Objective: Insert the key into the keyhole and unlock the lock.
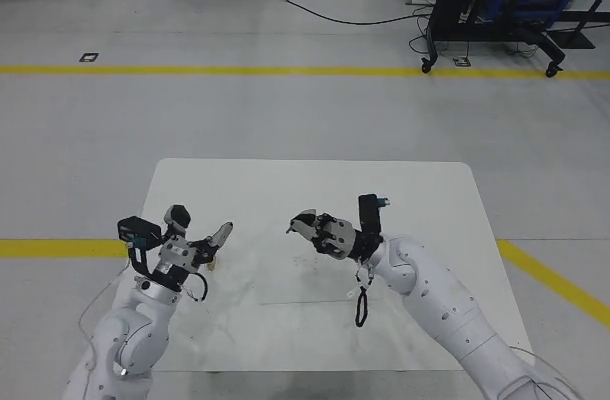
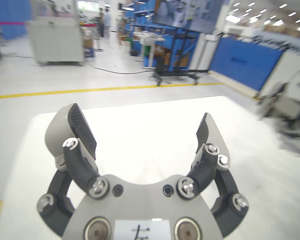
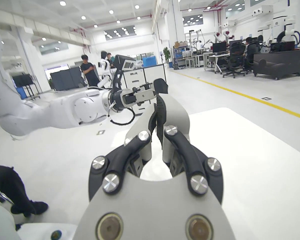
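Left gripper (image 2: 140, 117): jaws wide open, over table (image 1: 425, 200). Right gripper (image 3: 159, 108): jaws pressed shut; cannot tell if anything held. Small tan object (image 1: 213, 264), perhaps lock, just beside left gripper.

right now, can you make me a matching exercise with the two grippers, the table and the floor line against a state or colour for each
Things:
1. left gripper
2. right gripper
3. table
4. floor line

States and colours:
a. yellow
b. shut
c. open
d. white

Pairs: 1-c, 2-b, 3-d, 4-a
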Action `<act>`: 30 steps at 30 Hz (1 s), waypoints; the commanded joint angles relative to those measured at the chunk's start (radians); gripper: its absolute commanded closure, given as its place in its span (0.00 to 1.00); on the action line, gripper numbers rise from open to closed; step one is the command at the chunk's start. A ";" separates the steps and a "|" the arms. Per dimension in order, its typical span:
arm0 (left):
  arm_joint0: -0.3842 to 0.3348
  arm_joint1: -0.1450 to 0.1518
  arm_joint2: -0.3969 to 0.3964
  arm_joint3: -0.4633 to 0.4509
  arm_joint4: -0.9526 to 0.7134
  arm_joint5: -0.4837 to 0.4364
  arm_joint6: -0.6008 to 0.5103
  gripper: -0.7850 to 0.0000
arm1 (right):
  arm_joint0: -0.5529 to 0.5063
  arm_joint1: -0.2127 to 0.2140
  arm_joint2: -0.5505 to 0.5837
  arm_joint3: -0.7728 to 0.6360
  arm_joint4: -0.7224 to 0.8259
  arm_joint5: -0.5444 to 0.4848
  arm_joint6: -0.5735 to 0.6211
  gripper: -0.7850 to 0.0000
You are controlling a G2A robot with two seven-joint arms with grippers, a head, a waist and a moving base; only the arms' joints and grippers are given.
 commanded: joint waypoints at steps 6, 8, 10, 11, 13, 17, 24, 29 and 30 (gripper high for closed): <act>-0.109 0.005 0.021 0.077 -0.309 -0.087 -0.223 0.00 | 0.001 -0.007 -0.024 0.004 0.069 -0.005 -0.037 1.00; -0.109 0.005 0.021 0.077 -0.309 -0.087 -0.223 0.00 | 0.001 -0.007 -0.024 0.004 0.069 -0.005 -0.037 1.00; -0.109 0.005 0.021 0.077 -0.309 -0.087 -0.223 0.00 | 0.001 -0.007 -0.024 0.004 0.069 -0.005 -0.037 1.00; -0.109 0.005 0.026 0.076 -0.313 -0.093 -0.221 0.00 | 0.001 -0.007 -0.024 0.004 0.069 -0.005 -0.037 1.00; -0.106 0.000 0.052 0.100 -0.464 -0.135 -0.218 0.00 | -0.009 -0.009 -0.030 0.005 0.093 0.001 -0.027 1.00; -0.150 0.001 0.098 0.196 -0.861 -0.221 -0.378 0.00 | -0.001 -0.025 -0.071 0.069 0.291 -0.005 0.049 1.00; -0.299 0.019 0.138 0.408 -1.318 -0.236 -0.892 0.12 | 0.048 -0.050 -0.153 0.162 0.635 -0.005 0.230 1.00; -0.341 0.022 0.149 0.448 -1.333 -0.289 -1.002 0.51 | 0.068 -0.060 -0.177 0.200 0.730 -0.005 0.320 1.00; -0.345 0.024 0.151 0.450 -1.300 -0.304 -1.007 0.53 | 0.072 -0.064 -0.186 0.203 0.760 -0.005 0.340 1.00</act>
